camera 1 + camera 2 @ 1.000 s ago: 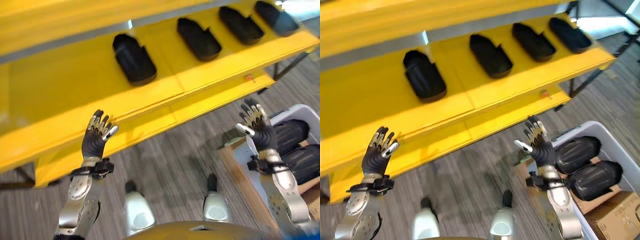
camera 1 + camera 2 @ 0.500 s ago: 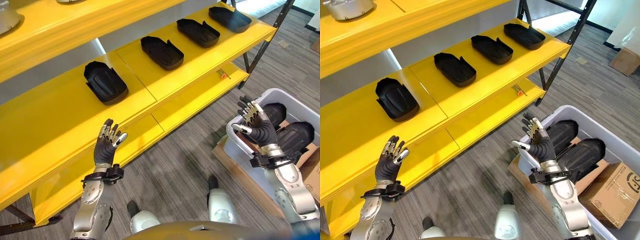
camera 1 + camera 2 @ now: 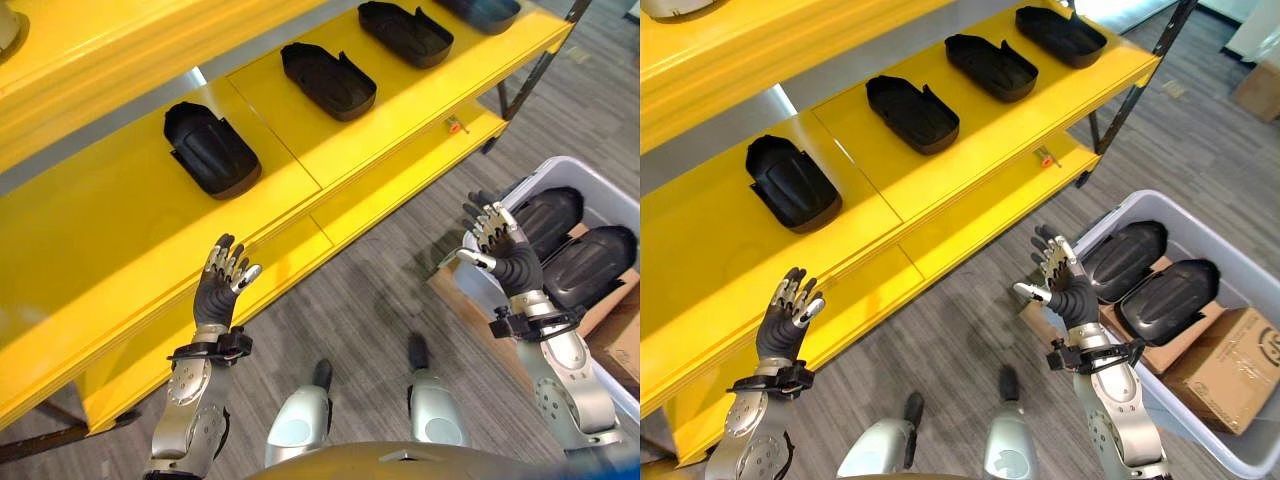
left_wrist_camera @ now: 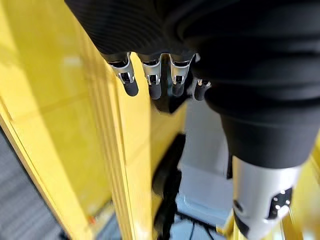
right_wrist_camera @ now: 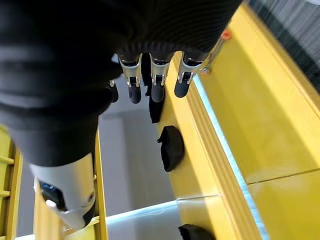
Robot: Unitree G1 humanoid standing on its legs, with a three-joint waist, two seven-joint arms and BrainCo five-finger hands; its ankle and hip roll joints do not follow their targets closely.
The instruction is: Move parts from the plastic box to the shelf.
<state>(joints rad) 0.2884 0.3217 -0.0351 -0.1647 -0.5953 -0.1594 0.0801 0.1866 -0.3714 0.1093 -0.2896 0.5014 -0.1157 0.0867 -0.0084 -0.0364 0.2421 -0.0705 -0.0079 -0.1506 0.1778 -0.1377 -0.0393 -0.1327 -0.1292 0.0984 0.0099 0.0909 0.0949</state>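
Shelf (image 3: 970, 150): yellow; four black parts (image 3: 912, 113) laid along it. Box (image 3: 1240, 275): right of shelf; two parts held inside. Left hand (image 3: 783, 327): raised before shelf, fingers spread, empty. Right hand (image 3: 1067, 290): raised beside box, fingers spread, empty.

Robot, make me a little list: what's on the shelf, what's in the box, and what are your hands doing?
shelf: yellow, four black parts in a row
plastic box: grey, on the floor at the right, two black parts inside
cardboard box: also in the plastic box
left hand: open, holding nothing
right hand: open, holding nothing, raised beside the plastic box
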